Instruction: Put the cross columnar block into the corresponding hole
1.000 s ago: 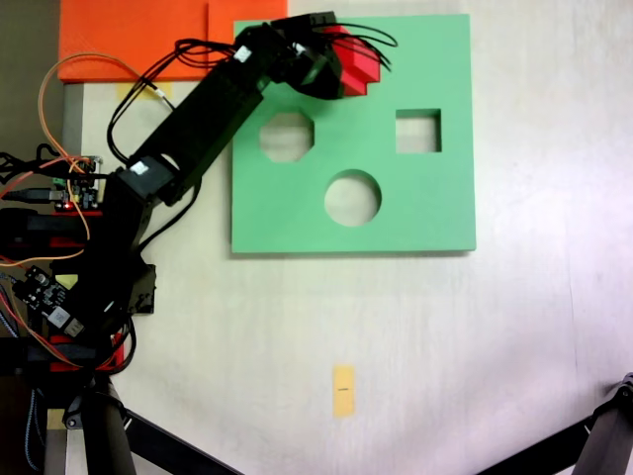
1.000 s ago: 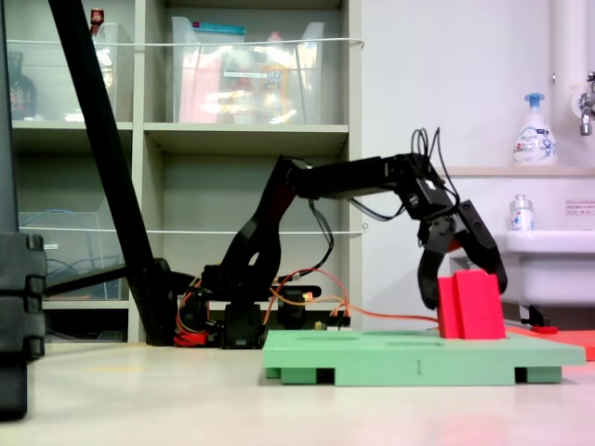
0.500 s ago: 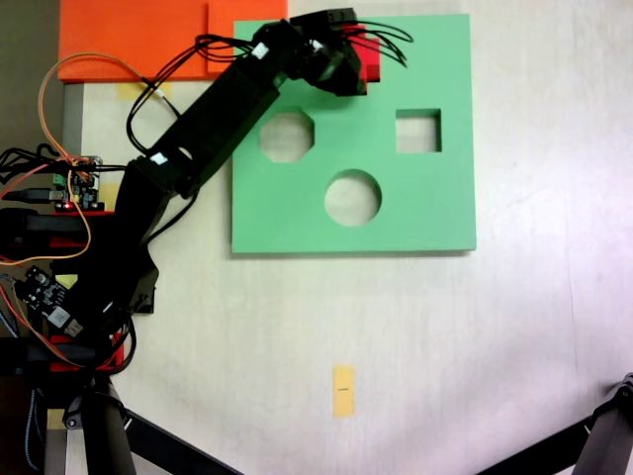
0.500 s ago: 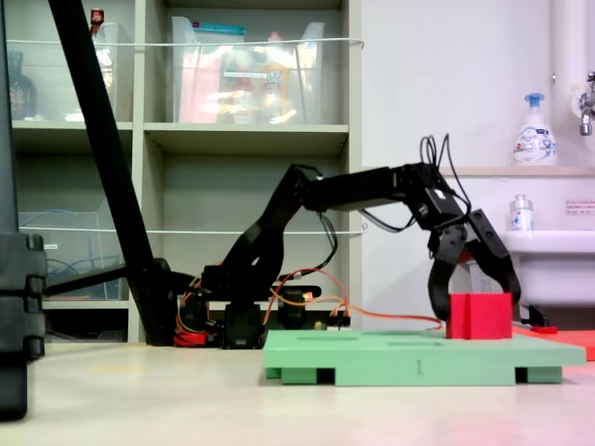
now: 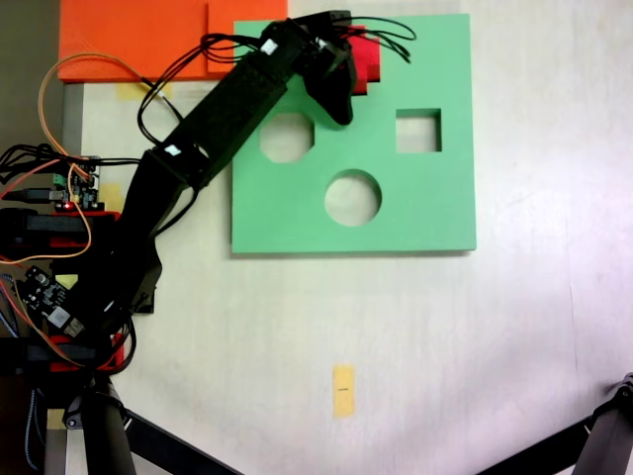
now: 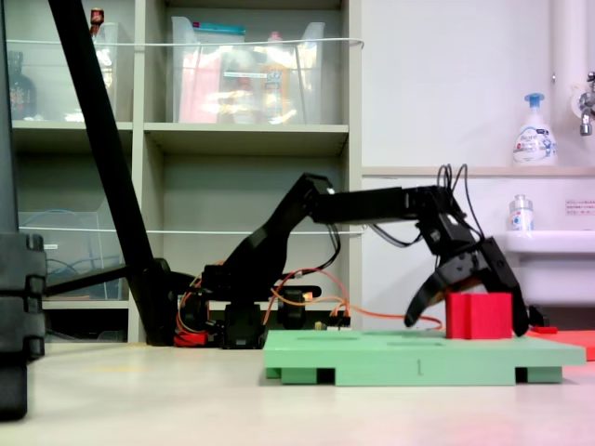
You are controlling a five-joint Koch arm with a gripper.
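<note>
Block status: the small bright red foam block with the plus-shaped section (image 6: 479,316) stands upright at the far end of the flat square green foam board (image 5: 415,213), in the region where the plus-shaped cutout (image 5: 364,61) should be. In the side-on fixed view a good part of it rises above the board top, so it looks partly seated at most; how deep it sits cannot be told.

Black gripper (image 6: 468,309): jaws spread wide, one tip on either side of the block, with visible daylight between the left tip and the block face. Released, not grasping. In the top-down fixed view the arm covers most of the block; only a red corner (image 5: 368,57) shows beside the wrist cables.

Other cutouts, namely the octagonal (image 5: 288,139), square (image 5: 418,131) and round (image 5: 353,198) ones, are unoccupied.

Step in hand, as judged: insertion is done or nearly so, and the block has been let go. Next move calls for lifting the jaws straight up clear of the block without dragging it sideways. If the block is standing proud because an arm of the cross caught the rim, a light downward press would be needed first.
</note>
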